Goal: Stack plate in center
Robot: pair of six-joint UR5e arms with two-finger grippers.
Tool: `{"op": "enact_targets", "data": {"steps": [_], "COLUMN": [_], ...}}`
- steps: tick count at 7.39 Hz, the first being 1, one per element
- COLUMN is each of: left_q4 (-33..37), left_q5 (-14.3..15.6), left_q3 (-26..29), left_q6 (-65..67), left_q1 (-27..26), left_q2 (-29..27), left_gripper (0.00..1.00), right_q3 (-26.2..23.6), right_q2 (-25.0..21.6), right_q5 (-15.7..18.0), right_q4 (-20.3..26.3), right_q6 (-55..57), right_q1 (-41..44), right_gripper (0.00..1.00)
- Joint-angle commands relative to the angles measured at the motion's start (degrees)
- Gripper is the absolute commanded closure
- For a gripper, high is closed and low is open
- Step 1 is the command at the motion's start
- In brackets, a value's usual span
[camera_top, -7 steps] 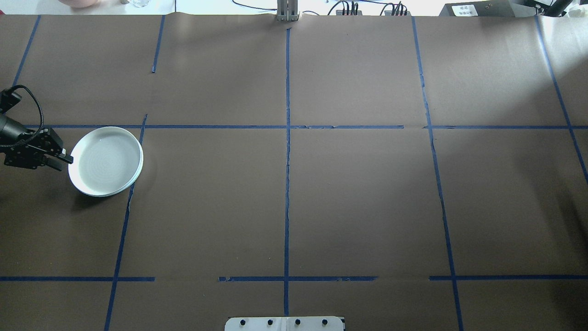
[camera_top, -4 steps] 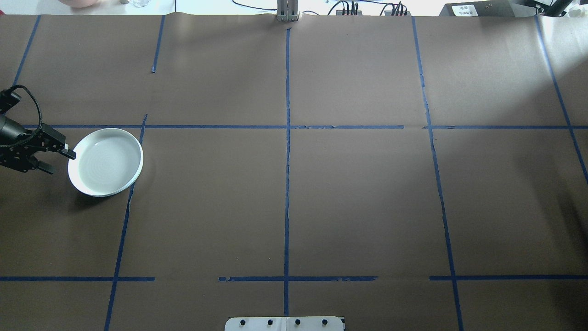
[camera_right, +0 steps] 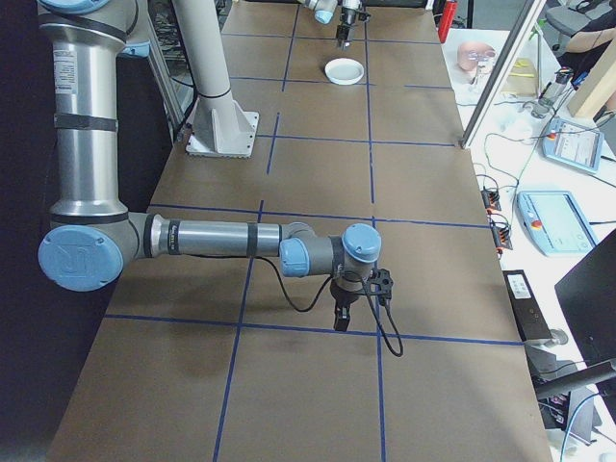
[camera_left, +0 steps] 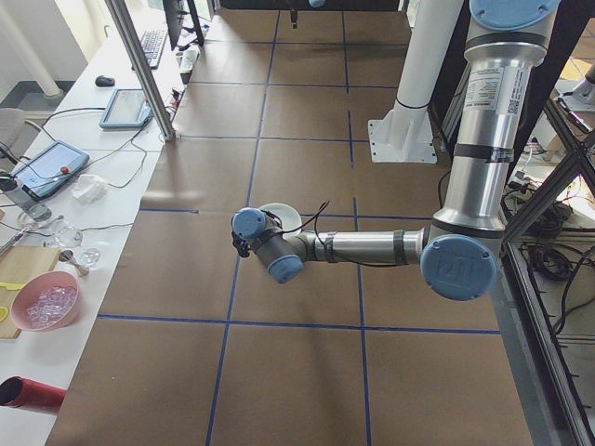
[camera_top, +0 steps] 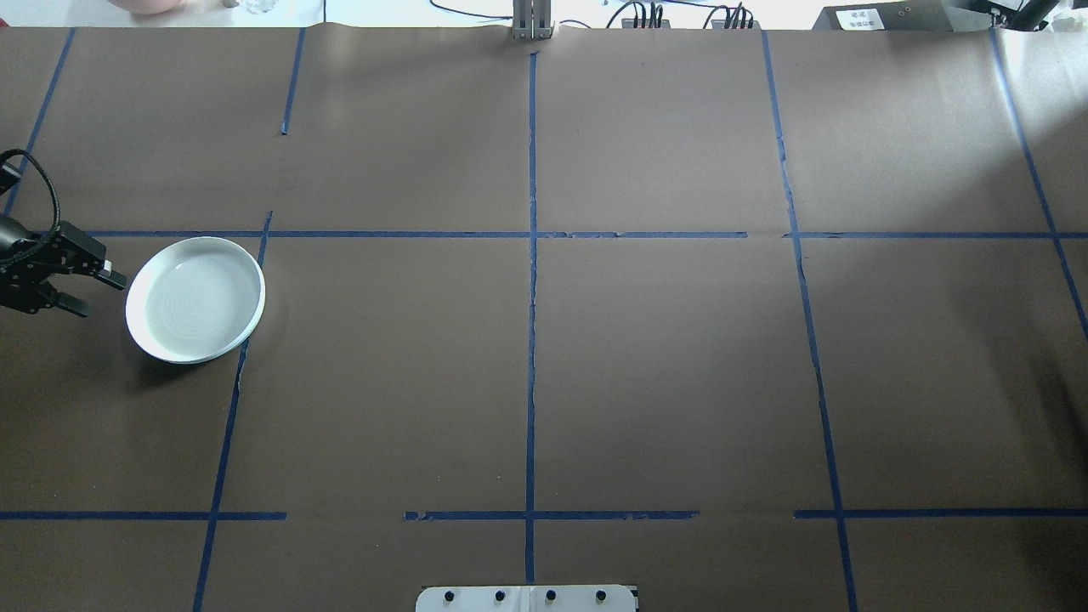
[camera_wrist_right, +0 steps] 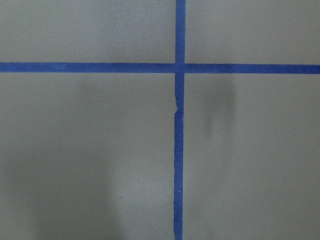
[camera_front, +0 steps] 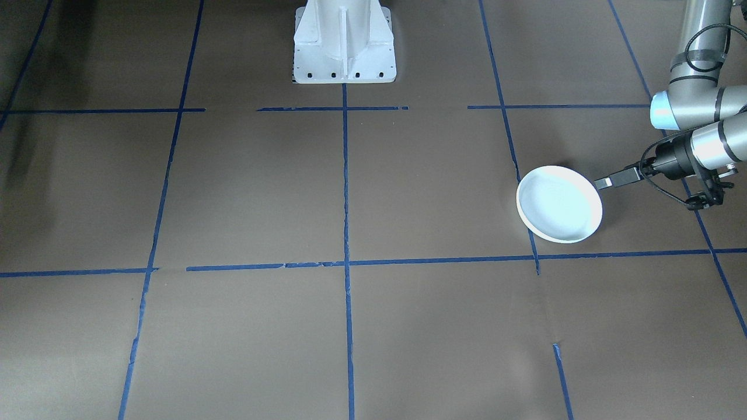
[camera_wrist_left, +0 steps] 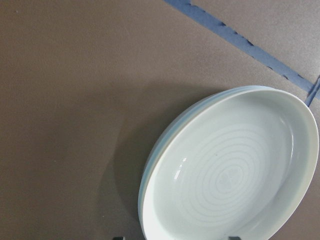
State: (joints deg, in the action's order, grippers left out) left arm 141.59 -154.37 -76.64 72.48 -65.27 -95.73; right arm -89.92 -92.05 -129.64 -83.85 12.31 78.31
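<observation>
Left pincer [camera_top: 92, 291] is hovering open and empty beside the white plate [camera_top: 195, 299], which is sitting far off the worktop [camera_top: 663, 374] center, just released onto another plate.

Little legible text appears. A white label [camera_top: 857, 17] on the dark box [camera_top: 884, 15] at the table's far edge in the overhead view carries print too small to read. The near arm's shoulder cap [camera_right: 82, 260] in the right-side view bears an embossed logo, not clearly readable. No other text, number or sign is readable.
</observation>
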Motion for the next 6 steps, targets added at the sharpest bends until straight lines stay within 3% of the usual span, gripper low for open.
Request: {"op": "enact_targets", "data": {"steps": [1, 6], "left_q4": [-0.1, -1.8], "left_q5": [1.5, 8.5], "left_q3": [-0.4, -2.1], "left_q6": [-1.5, -15.8], "left_q1": [-4.4, -7.1], "left_q2": [1.8, 9.1], "left_gripper": [0.28, 0.3], "right_q3": [-0.1, -0.1], "right_q2": [0.0, 0.0], "right_q5": [0.0, 0.0], "right_q4": [0.0, 0.0], "right_q6": [0.0, 0.0], "right_q1": [0.0, 0.0], "right_gripper": [0.0, 0.0]}}
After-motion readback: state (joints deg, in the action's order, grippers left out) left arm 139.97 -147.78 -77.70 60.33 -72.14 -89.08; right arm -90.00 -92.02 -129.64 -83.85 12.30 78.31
